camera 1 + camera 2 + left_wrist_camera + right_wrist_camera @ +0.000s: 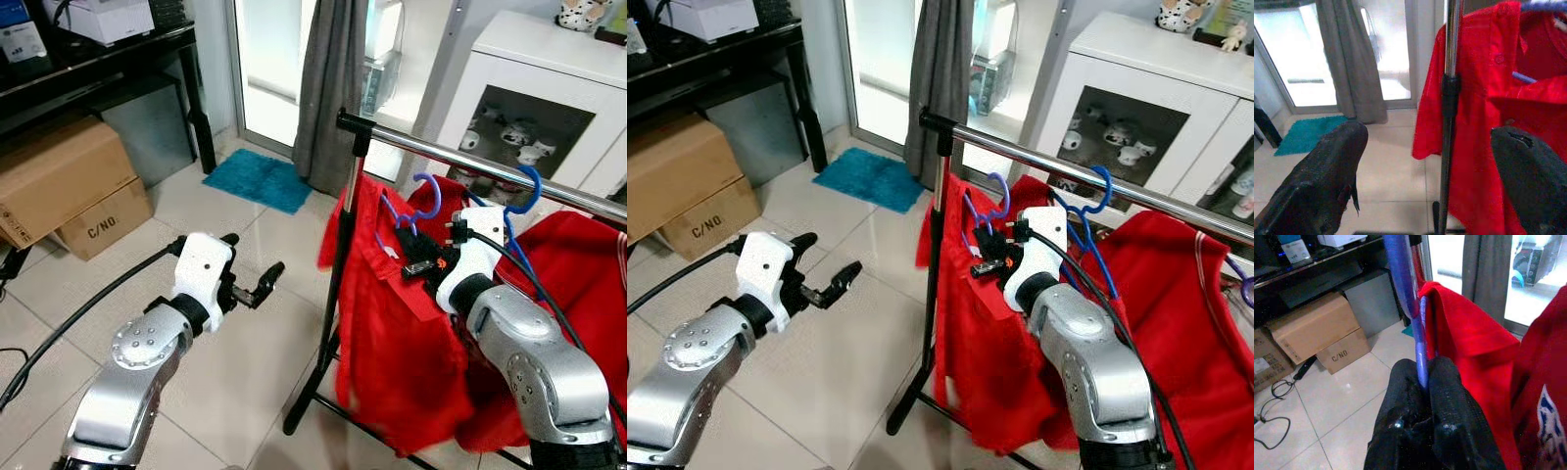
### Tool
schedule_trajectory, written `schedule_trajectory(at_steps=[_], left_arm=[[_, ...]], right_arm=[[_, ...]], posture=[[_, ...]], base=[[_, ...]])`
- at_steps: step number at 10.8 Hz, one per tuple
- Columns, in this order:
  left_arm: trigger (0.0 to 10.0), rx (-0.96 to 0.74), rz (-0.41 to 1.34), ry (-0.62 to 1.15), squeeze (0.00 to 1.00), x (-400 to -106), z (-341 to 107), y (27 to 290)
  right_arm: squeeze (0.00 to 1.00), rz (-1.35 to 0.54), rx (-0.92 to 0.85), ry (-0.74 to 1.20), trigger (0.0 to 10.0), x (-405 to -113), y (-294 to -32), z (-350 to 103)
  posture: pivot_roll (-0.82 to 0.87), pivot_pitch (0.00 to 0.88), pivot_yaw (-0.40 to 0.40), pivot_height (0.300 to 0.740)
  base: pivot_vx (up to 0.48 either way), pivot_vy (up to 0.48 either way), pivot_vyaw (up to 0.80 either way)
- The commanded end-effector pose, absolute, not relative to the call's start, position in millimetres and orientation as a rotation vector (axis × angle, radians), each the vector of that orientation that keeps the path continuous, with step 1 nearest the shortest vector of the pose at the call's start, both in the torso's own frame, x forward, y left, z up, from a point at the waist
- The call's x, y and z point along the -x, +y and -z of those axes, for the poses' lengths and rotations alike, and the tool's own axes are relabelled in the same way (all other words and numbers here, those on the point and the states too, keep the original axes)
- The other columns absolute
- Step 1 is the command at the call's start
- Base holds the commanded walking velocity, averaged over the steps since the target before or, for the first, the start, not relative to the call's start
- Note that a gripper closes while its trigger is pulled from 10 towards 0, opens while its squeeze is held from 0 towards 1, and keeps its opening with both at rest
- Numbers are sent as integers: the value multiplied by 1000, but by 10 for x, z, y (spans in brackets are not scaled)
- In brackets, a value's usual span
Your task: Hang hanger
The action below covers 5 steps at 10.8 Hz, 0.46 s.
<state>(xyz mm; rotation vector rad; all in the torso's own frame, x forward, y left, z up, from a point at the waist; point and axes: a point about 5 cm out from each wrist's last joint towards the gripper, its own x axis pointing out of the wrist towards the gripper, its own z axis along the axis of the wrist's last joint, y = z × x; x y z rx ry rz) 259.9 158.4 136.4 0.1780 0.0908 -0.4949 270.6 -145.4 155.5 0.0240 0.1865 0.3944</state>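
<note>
Left eye view puts the rail (509,168) at the centre of everything: a chrome bar on a black-capped post, running away from the post toward the white cabinet (549,88). Below the rail hangs a red shirt (392,323), draped beside the post, and a second red garment (578,264) hangs further along the rail. Behind the rail are a grey curtain (333,78) and a bright glass door; on the floor past the post lies a teal mat (257,179), and cardboard boxes (69,186) sit well away from the rail under a dark shelf.

One blue hanger hook (530,191) close under the rail rises toward it, though whether it sits over the bar I cannot tell. The other hanger (423,208), carrying the red shirt, sits just below the rail with its hook not yet over the bar. The right pincer (416,262) is clamped on this hanger: the right wrist view shows both fingertips (1442,377) pressed together around the thin blue wire (1420,328), with the shirt's shoulder folded over it. That tight grip low on the wire likely keeps the loaded hanger from swinging while the hook is raised to the rail.

The left pincer (257,284) hovers apart and empty, on the floor side of the post, facing it; it seems held ready to steady the shirt.
</note>
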Motion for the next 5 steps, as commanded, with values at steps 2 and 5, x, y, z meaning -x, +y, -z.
schedule_trajectory(at_steps=[2,5], left_arm=[[10000,-183,494,58,0,-2634,-1452,1529],[10000,-183,510,61,0,-2649,-1463,1509]], right_arm=[[0,-389,-48,129,0,-2724,-1468,-1667],[0,-393,-66,123,0,-2709,-1423,-1660]], posture=[[-97,0,-41,740],[-83,0,-30,740]], base=[[0,0,0],[0,0,0]])
